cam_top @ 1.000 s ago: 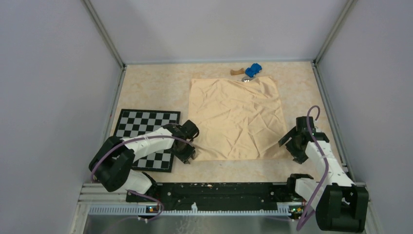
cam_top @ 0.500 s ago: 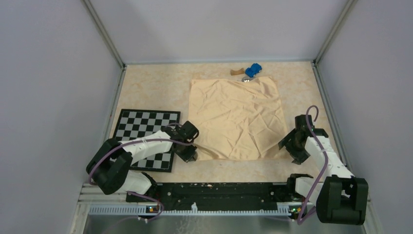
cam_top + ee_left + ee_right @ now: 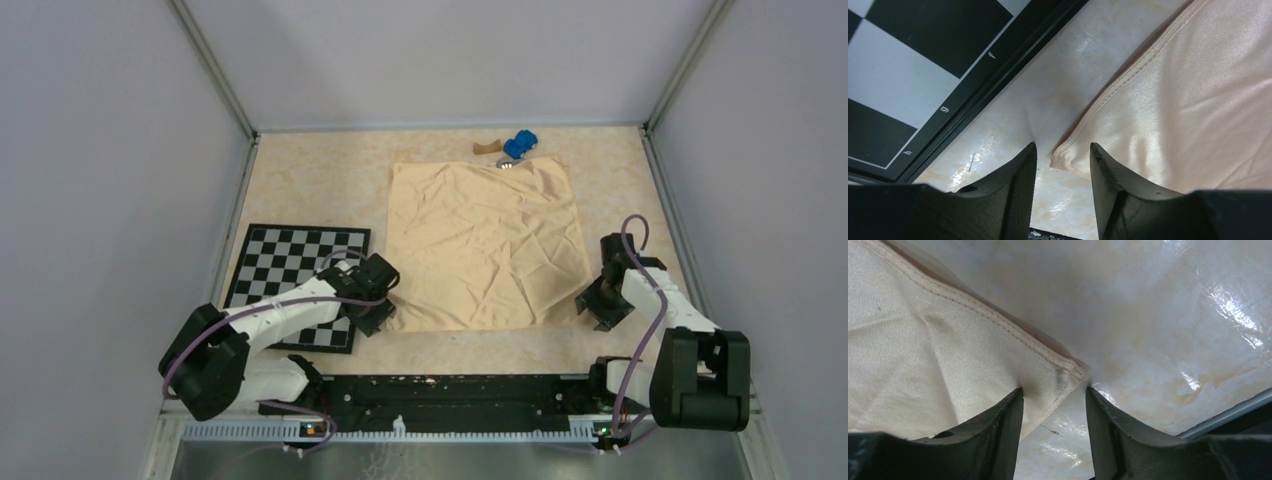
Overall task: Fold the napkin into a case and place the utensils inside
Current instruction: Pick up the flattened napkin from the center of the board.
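- The napkin (image 3: 485,245) lies spread open in a single layer on the counter (image 3: 320,180), right of the checkerboard mat (image 3: 300,270). It is lightly creased, and no fold shows anywhere, so no case exists yet.
- The left tool (image 3: 1062,146) sits low at the napkin's near-left corner. Its fingers stand apart with bare counter showing between them. The hemmed corner lies just ahead of the gap, closer to one finger, and nothing is pinched.
- The right tool (image 3: 1054,390) sits low at the near-right corner. Its fingers are also parted and straddle the corner, so the stitched tip of the cloth lies between them. A gap is visible on both sides, and I judge that it has not clamped the cloth.
- The utensils (image 3: 506,163) show only as a small silver glint at the napkin's far edge, just beside the blue toy car (image 3: 520,144) and near the brown wooden block (image 3: 487,148). They look untouched, and I cannot tell how many there are.
- Judged progress: very early. Both tools are lined up on the near corners for a first fold, but the grasp is not made.
- Left to do: take both corners, fold the cloth over into a narrow layered strip, then fetch the utensils from the far edge and slip them inside.
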Available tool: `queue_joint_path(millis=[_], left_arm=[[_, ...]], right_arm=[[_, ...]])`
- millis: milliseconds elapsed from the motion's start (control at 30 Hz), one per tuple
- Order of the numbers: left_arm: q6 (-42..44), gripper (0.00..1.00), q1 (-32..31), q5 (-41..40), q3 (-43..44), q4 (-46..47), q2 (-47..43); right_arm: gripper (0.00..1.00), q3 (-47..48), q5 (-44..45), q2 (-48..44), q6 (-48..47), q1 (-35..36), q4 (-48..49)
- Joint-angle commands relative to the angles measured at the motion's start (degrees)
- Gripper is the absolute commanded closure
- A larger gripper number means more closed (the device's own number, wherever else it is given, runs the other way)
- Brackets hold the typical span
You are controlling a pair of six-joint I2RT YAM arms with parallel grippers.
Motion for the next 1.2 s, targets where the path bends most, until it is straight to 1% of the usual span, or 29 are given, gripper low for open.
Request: queue_joint_path(millis=[0, 67, 133, 300, 433, 633, 800, 1033, 1100, 1167], left_arm=[[2.16, 0.48, 0.05, -4.43, -0.67, -2.72, -3.66], [3.29, 0.44, 0.09, -4.75, -0.53, -2.64, -4.42], [4.22, 0.40, 0.10, -5.17, -0.62, -2.43, -5.32], [6.10, 0.32, 0.08, -5.66, -1.24, -0.92, -7.33], [6.60, 0.30, 0.05, -5.15, -1.78, 0.37, -7.69], [6.53, 0.29, 0.05, -5.44, -1.68, -0.04, -7.62], [6.41, 0.28, 0.09, -5.44, -1.57, -0.05, -7.81], [6.28, 0.20, 0.10, -5.02, -0.82, -1.28, -6.17], [6.36, 0.18, 0.09, -4.63, -0.40, -1.65, -5.29], [6.16, 0.16, 0.07, -4.06, 0.16, -2.23, -4.12]], right_arm=[[0.54, 1.63, 1.65, 0.59, 0.12, -0.31, 2.74], [0.56, 2.41, 1.79, 0.67, -0.12, -0.27, 1.56], [0.55, 3.75, 2.28, 0.09, -0.46, -0.27, -0.12], [0.49, 6.66, 3.76, -2.44, -1.28, -0.27, -2.14], [0.49, 6.57, 3.53, -1.05, -1.56, -0.27, -0.84], [0.51, 5.44, 3.72, 2.70, -1.67, -0.27, 1.57], [0.51, 3.68, 4.13, 3.04, -1.62, -0.31, 2.91], [0.50, 0.68, 3.26, 4.49, -0.77, -0.27, 5.39], [0.52, -0.07, 3.12, 4.84, -0.58, -0.27, 6.76], [0.58, -0.59, 3.22, 4.78, -0.72, -0.27, 8.04]])
